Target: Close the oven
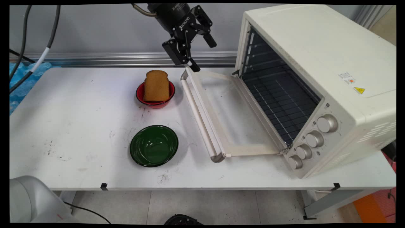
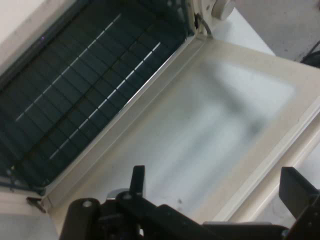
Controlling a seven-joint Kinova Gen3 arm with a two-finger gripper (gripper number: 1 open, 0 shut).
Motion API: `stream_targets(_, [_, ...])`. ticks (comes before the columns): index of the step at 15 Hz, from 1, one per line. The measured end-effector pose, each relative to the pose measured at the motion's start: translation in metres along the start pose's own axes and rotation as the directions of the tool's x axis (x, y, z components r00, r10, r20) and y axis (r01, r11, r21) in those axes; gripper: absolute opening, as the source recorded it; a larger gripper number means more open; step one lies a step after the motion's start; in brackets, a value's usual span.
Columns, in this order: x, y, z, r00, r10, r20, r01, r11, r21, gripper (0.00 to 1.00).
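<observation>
My black gripper [image 1: 202,55] hangs open and empty above the far end of the oven door [image 1: 221,110], close to its handle [image 1: 197,117]. The door of the white toaster oven [image 1: 316,72] lies folded down flat on the table, and the dark wire rack [image 1: 278,95] inside shows. In the hand view I look down on the door's glass pane [image 2: 215,130] and the rack [image 2: 75,85], with one fingertip [image 2: 137,179] and the other [image 2: 297,192] wide apart at the bottom. A slice of brown bread [image 1: 156,85] stands in a red bowl [image 1: 155,102] left of the door.
A dark green bowl [image 1: 154,145] sits empty nearer the table's front edge, left of the door handle. The oven's four knobs [image 1: 311,139] face the front left. Black cables [image 1: 34,47] hang at the far left.
</observation>
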Motion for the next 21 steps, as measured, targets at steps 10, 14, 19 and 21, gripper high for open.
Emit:
stream_targets(10, [-0.005,0.003,-0.001,0.996,-0.086,0.006,0.086,0.996,0.001,1.0])
stream_targets(14, [-0.02,0.024,-0.002,0.982,-0.184,0.041,0.184,0.983,0.007,1.0])
stream_targets(19, [-0.037,0.05,-0.001,0.955,-0.285,0.078,0.284,0.959,0.024,1.0])
stream_targets(21, [-0.047,0.063,-0.001,0.936,-0.34,0.096,0.337,0.94,0.047,1.0])
